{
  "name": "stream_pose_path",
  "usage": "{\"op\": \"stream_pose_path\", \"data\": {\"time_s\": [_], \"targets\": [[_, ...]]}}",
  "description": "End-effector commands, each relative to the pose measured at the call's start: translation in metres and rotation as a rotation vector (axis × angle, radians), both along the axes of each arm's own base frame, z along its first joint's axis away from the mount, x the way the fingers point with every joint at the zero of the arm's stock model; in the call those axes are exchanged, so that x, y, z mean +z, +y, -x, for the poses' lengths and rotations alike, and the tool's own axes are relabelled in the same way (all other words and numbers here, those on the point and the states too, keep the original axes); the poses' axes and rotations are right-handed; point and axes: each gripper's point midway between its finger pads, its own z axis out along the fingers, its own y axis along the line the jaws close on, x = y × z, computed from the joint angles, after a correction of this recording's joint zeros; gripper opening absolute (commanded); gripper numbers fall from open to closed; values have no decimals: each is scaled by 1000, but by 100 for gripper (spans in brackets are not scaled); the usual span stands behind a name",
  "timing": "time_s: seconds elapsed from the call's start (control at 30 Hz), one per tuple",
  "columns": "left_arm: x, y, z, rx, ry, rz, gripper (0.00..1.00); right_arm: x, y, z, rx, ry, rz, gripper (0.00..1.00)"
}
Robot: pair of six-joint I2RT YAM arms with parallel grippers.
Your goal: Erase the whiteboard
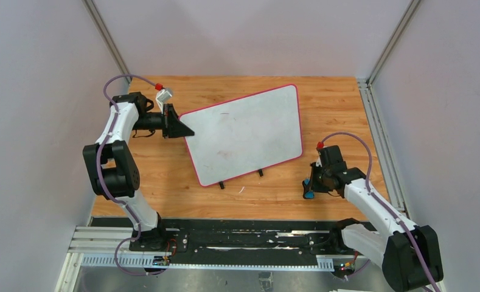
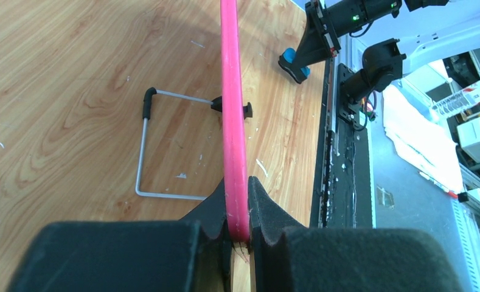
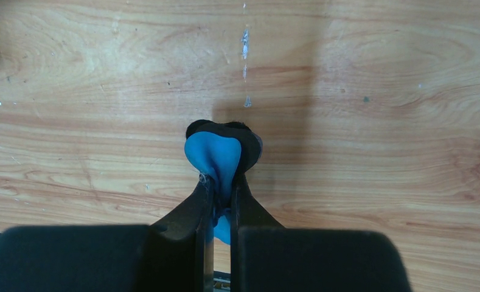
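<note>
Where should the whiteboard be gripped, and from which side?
The thin pink rim at the whiteboard's left corner, approached edge-on from the left. The face is too wide to span; only the slim edge fits between the jaws. The left pincer is shut on it exactly there.

a wooden worktop [image 1: 340, 100] of warm orange grain fills the middle, flecked with small white scuffs [image 3: 245, 42]. pale grey panels close it in: a back wall [image 1: 249, 30], a left wall [image 1: 30, 91] and a right wall [image 1: 450, 91], met at the far corners by slanting aluminium posts [image 1: 106, 36]. a metal rail [image 1: 380, 140] runs along the worktop's right edge. a black plate [image 1: 249, 238] and a slotted aluminium bar [image 1: 225, 263] line its near edge. the light is soft and even, with faint shadows.
</note>
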Motion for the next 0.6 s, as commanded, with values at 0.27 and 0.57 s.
{"op": "stream_pose_path", "data": {"time_s": [0.27, 0.57], "targets": [[-28, 8, -9, -45, -100, -140, 16, -12, 5, 4, -4, 13, -42, 3], [-27, 8, -9, -45, -99, -140, 32, -13, 7, 4, 5, 19, -48, 16]]}}
